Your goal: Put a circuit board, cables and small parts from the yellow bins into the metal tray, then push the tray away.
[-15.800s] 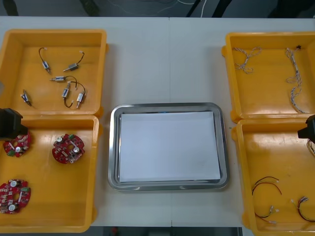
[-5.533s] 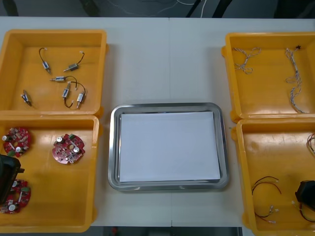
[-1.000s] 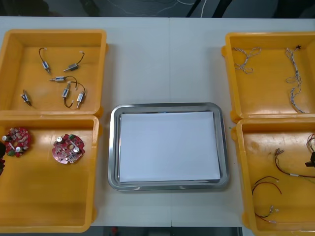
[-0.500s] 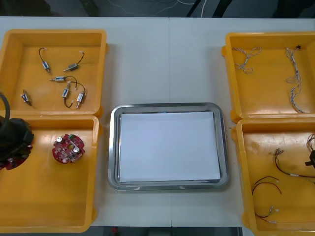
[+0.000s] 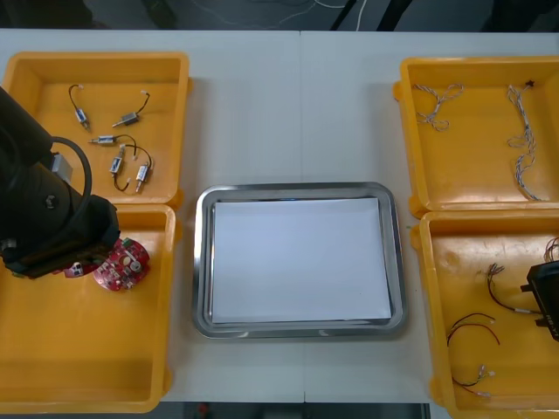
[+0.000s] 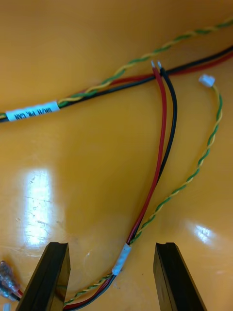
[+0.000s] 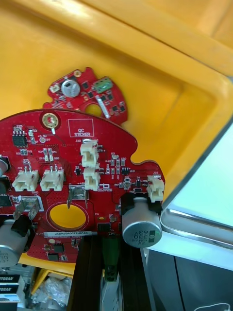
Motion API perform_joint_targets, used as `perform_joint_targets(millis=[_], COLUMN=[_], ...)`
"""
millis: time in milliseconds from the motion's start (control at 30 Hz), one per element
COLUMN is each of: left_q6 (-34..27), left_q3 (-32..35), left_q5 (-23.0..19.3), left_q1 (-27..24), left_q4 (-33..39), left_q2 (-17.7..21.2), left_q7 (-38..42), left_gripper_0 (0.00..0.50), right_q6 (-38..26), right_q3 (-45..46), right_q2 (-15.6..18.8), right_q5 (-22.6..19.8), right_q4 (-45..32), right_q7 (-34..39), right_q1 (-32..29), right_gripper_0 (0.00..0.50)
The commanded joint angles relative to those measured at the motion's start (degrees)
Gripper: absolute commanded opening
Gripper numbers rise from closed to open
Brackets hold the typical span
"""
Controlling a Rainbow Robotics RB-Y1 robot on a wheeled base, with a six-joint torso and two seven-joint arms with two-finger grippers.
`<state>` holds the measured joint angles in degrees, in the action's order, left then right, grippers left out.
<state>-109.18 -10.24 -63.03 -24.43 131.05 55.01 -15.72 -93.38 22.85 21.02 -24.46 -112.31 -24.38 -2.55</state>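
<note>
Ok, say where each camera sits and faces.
Front view: overhead, facing steeply down at metal tray, yellow bins; left arm, right arm show.
Left wrist view: on left wrist, facing held circuit board in shut left gripper.
Right wrist view: on right wrist, facing cables under open right gripper.
Shared, front and left wrist: the loose circuit board.

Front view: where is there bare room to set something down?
Free: the metal tray's white inside; the table beyond it; the near-left bin's near half. Crowded: small metal parts far left, cables at right, where the right gripper hangs open; the left gripper holds a circuit board left of the tray.
</note>
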Motion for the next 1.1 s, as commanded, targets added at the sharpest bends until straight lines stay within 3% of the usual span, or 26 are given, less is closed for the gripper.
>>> perform_joint_targets(millis=[33, 233, 533, 867, 1100], left_q6=[-0.24, -0.24, -0.60, 0.28, 0.99], left_q3=[-3.56, -7.34, -13.75, -23.77, -27.64], left_q5=[-0.42, -0.07, 3.88, 14.96, 18.30], left_q1=[-5.98, -10.72, -16.35, -20.04, -19.86], left_q4=[1.58, 1.32, -2.29, -6.86, -7.03], left_q2=[-1.75, -4.47, -10.89, -19.06, -22.05], left_q7=[-2.74, -0.81, 1.39, 5.87, 7.90], left_gripper_0=[0.000, 0.000, 0.000, 0.000, 0.000], right_q6=[0.48, 1.98, 3.82, 6.02, 7.16], right_q3=[-0.79, -1.32, -1.93, -2.46, -2.72], right_q2=[-1.94, -2.12, -2.65, -2.65, -3.26], right_q5=[1.44, 2.05, 2.58, 2.58, 2.67], right_q4=[-0.54, -0.54, -0.63, -0.63, -0.54], right_q7=[2.76, 2.85, 2.94, 2.85, 2.94], right_q1=[0.79, -0.17, -1.84, -4.04, -4.83], right_gripper_0=[0.500, 0.500, 0.500, 0.500, 0.500])
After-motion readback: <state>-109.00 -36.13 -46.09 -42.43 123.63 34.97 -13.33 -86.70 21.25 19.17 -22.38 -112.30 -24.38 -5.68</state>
